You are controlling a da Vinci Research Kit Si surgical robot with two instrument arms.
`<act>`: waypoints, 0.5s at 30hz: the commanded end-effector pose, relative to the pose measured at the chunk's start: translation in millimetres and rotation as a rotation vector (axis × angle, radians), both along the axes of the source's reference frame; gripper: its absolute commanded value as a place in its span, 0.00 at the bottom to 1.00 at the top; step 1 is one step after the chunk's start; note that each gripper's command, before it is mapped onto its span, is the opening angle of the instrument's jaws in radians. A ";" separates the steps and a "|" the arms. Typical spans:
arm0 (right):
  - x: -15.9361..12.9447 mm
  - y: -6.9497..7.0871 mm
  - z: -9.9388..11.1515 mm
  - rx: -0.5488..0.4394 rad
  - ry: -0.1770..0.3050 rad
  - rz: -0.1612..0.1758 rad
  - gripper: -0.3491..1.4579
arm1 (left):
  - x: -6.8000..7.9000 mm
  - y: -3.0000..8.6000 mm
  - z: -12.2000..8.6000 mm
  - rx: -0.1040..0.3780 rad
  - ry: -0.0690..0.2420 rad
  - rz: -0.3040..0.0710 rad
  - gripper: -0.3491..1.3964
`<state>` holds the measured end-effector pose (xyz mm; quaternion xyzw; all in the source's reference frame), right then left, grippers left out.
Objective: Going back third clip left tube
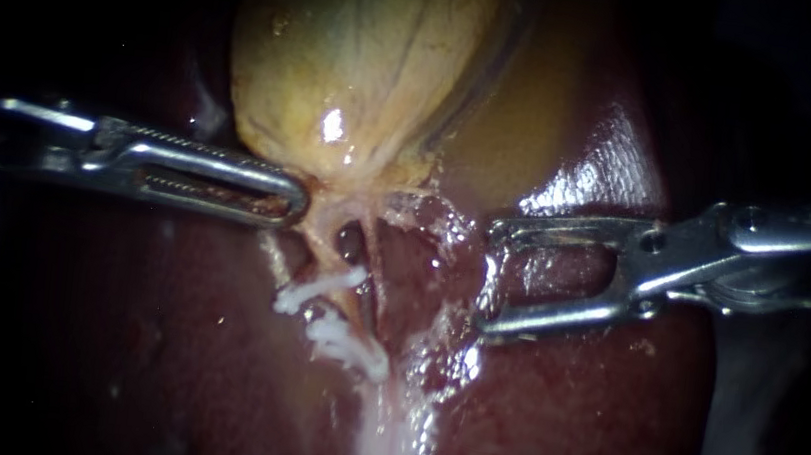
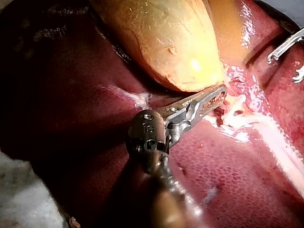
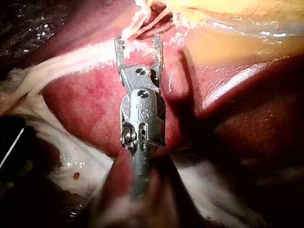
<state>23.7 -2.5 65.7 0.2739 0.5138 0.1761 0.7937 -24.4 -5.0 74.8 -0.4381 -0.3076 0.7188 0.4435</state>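
Observation:
The pale yellow gallbladder (image 1: 362,62) lies on the dark red liver (image 1: 566,425). Two thin tubes run down from its neck; the left tube (image 1: 322,241) carries white clips (image 1: 318,291) across it, with another white clip (image 1: 350,344) lower down. My left instrument (image 1: 296,202) comes in level, its jaws shut on tissue at the gallbladder's neck (image 2: 219,84), also in the left wrist view (image 2: 216,96). My right instrument (image 1: 491,277) stands to the right of the tubes, apart from them, jaws open and empty. The right wrist view shows its open jaws (image 3: 138,42) just short of the tubes (image 3: 137,20).
A white strand of tissue (image 1: 382,446) runs down the liver below the clips. Wet, glistening tissue (image 1: 446,222) lies between the tubes and my right instrument. White cloth (image 2: 23,190) borders the liver, also seen beside my right shaft (image 3: 71,166).

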 end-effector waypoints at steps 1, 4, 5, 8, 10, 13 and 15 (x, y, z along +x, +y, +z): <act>0.0 0.0 0.0 0.000 0.000 0.000 0.47 | -0.1 0.2 0.4 -0.002 0.002 -0.001 0.00; -0.1 0.0 0.0 0.000 0.000 -0.001 0.47 | -0.7 0.6 1.6 -0.005 0.004 -0.002 0.00; -0.1 -0.1 -0.1 0.000 0.000 -0.001 0.47 | -0.9 0.7 1.9 -0.006 0.004 -0.002 0.00; -0.2 -0.1 -0.2 0.000 0.001 -0.001 0.47 | -1.4 0.8 2.7 -0.007 0.004 -0.002 0.00; -0.2 -0.2 -0.2 0.000 0.001 -0.001 0.47 | -1.7 0.7 2.9 -0.008 0.004 -0.001 0.00; -0.1 -0.2 -0.3 0.000 0.001 -0.001 0.47 | -2.0 0.5 3.0 -0.007 0.002 0.002 0.00; -0.1 -0.2 -0.3 0.000 0.001 -0.001 0.47 | -2.1 0.5 3.1 -0.006 0.001 0.004 0.00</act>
